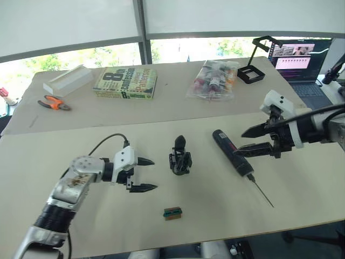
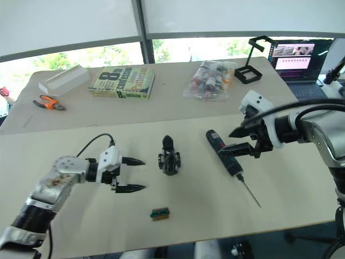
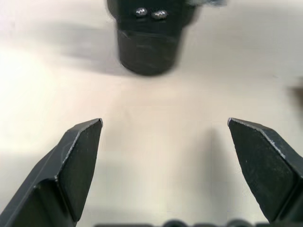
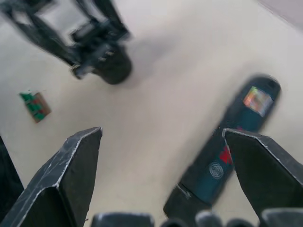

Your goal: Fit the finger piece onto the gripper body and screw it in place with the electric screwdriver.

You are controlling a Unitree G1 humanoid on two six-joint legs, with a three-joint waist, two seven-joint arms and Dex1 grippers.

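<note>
Worktop (image 1: 302, 194): pale, carrying all items listed.

Gripper body (image 1: 180, 157): stood upright near the middle of the worktop, pointed finger uppermost; untouched by either claw.

Electric screwdriver (image 1: 232, 152): laid flat to the right of the gripper body, its thin metal bit directed toward the near edge.

Left claw (image 1: 144, 175): spread wide, held low over the worktop just left of the gripper body, tips aimed at it; nothing is gripped.

Right claw (image 1: 249, 141): spread wide, held over the upper part of the electric screwdriver; it is not touching it, and nothing is pinched.

Small green-brown block (image 1: 172, 213): set near the front edge, apart from the gripper body.

Far side: orange-handled pliers (image 1: 54, 103), a book (image 1: 125, 83), a clear bag of small bottles (image 1: 214, 79), a laptop (image 1: 301, 65).
</note>
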